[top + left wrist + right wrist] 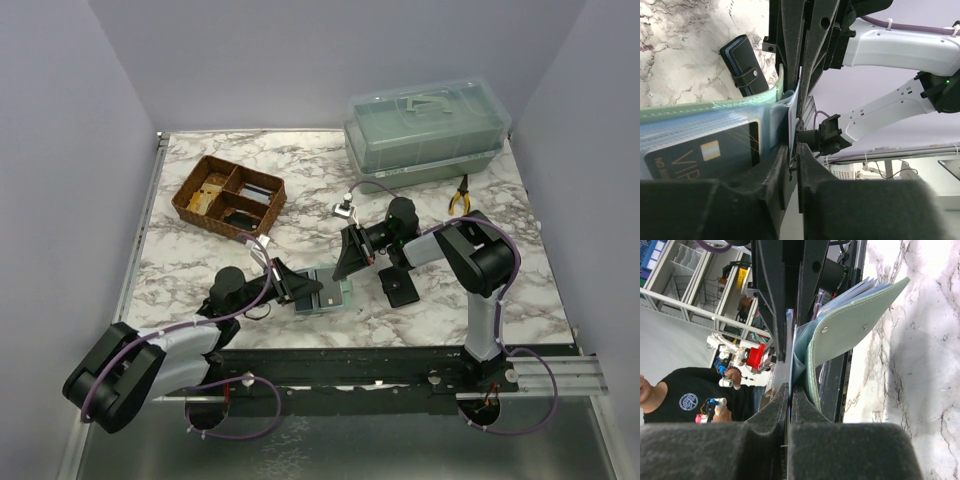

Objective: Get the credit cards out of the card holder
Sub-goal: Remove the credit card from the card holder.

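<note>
Sage card holder (332, 294) is near-centre of the desk, between both tools. Left tool (794, 155) is nearly shut, clamping the holder's edge. Right tool (790, 392) is fully pinched on what looks like the pale blue card (799, 360) at the holder's fold. A dark VIP card (705, 155) sits in the holder's clear sleeve. Black snap wallet (400, 288) is just right. Wicker tray (190, 190) far left has small items in its compartments.

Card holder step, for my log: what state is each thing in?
card holder: open, dark card inside
left claw: pinching the card holder
right claw: shut on the card holder
black wallet: snapped shut
storage box: lid on
</note>
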Robot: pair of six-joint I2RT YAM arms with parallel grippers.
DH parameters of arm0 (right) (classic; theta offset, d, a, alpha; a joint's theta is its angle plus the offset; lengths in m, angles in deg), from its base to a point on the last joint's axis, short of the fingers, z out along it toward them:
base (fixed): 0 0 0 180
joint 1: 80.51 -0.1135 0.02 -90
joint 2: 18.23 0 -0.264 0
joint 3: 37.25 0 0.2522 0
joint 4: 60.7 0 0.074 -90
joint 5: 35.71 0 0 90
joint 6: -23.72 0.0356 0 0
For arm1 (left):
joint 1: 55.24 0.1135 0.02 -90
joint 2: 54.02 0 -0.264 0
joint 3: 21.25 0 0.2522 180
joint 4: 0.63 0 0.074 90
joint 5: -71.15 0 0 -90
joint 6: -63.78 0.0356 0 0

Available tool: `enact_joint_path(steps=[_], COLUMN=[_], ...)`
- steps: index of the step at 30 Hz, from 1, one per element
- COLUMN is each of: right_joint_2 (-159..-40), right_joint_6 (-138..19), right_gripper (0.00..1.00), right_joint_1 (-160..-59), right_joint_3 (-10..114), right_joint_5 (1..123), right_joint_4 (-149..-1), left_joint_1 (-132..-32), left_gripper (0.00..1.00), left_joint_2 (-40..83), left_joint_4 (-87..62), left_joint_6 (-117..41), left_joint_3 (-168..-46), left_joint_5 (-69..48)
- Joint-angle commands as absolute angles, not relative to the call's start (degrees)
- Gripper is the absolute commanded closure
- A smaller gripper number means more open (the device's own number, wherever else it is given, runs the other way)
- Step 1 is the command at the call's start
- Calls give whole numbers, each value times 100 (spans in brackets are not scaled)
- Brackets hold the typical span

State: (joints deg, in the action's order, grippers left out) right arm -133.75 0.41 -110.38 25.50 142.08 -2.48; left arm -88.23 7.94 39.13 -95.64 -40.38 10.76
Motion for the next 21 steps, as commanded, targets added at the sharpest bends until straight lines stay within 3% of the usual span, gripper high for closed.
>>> enact_joint_path(steps=[1,3,7,12,15,18,21], right_joint_2=[-13430,-13433,-13432,-13436,-13418,-13394,-13345], right_joint_6=[69,77,106,471,574,543,384], right_gripper=[100,100,98,67,56,56,69], right_joint_1=[-11022,-11022,-11021,-11026,-11102,-11284,-11311], right_joint_3=[2536,2535,2553,2528,2497,2569,2622], right_joint_5=[14315,14315,14345,14379,14346,14326,14294], right_joint_4=[24,24,16,304,306,187,-127], left_joint_1=[-8802,-8801,-8796,-8802,-8802,-8797,-8801], left_gripper=[88,100,100,100,100,100,100], left_joint_2=[1022,1137,1256,993,1017,1174,1259], left_joint_4=[4302,4422,4689,4681,4617,4624,4625], left_joint_6=[-9507,-9527,-9632,-9542,-9374,-9271,-9231], left_joint_3=[-4253,-4288,-4269,-4108,-4151,-4297,-4417], left_joint_5=[1327,1405,1453,1153,1049,1053,1134])
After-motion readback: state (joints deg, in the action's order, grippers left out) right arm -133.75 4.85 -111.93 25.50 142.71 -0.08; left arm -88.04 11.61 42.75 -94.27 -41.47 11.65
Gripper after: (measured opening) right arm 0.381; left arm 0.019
